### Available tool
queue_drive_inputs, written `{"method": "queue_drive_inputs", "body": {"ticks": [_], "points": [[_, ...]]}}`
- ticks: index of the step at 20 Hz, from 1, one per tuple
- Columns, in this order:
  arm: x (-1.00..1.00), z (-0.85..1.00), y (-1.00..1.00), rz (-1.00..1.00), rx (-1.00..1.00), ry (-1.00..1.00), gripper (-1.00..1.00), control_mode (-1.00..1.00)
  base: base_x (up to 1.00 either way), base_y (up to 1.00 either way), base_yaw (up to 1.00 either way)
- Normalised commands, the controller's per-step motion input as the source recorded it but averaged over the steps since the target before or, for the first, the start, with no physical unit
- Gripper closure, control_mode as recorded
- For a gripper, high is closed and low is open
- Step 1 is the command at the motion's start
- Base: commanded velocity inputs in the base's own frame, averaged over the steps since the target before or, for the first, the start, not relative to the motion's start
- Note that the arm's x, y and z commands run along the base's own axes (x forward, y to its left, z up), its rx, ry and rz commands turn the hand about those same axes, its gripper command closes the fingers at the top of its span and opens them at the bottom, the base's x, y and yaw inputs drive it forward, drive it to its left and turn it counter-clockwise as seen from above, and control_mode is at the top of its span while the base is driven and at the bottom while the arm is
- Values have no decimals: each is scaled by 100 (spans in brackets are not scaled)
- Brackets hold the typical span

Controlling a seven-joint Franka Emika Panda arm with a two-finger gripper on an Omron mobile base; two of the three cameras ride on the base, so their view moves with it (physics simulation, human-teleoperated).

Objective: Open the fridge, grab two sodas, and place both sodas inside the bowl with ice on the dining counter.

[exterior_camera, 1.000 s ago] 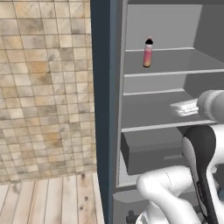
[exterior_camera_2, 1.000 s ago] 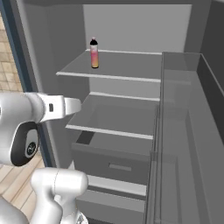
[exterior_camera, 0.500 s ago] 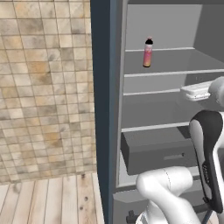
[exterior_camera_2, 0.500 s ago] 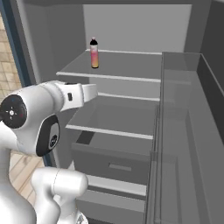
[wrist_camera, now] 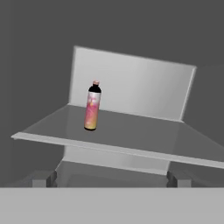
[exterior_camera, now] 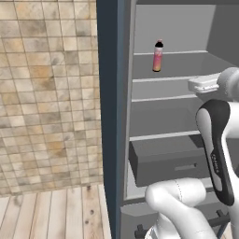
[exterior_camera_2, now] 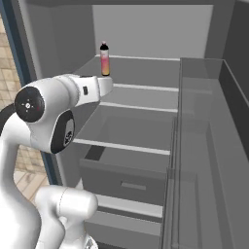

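Note:
The fridge (exterior_camera: 113, 116) stands open, its grey shelves bare except for one soda (exterior_camera: 158, 56), a slim pink-orange bottle with a black neck and pink cap. That soda (exterior_camera_2: 104, 59) stands upright on the upper shelf, toward its left side. In the hand view the soda (wrist_camera: 92, 106) is ahead and left of centre, well beyond my gripper (wrist_camera: 111, 179). The fingertips (wrist_camera: 45, 178) stand wide apart and open, with nothing between them. My hand hovers in front of the shelves, a little below the upper shelf's level. The bowl and the dining counter are out of view.
The open fridge door (exterior_camera_2: 199, 146) with its clear bins stands at the right. A closed grey drawer (exterior_camera_2: 127, 182) sits under the lower shelves. A tiled wall (exterior_camera: 46, 93) and wooden floor (exterior_camera: 56, 212) lie left of the fridge.
My arm has risen and reached forward, carrying the hand from the middle shelf's height up toward the upper shelf. The soda has not moved. The gripper has stayed open.

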Motion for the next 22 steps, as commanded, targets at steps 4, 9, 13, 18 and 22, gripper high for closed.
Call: {"method": "queue_drive_inputs", "body": {"ticks": [4,9,13,18,22], "points": [[0,0,0,0,0,0,-100,-100,0,0,0],[0,18,4,0,3,0,-100,-100,0,0,0],[3,18,7,0,5,-1,-100,-100,0,0,0],[7,12,12,0,3,-4,-100,-100,0,0,0],[32,4,26,0,1,-4,-100,-100,0,0,0]]}}
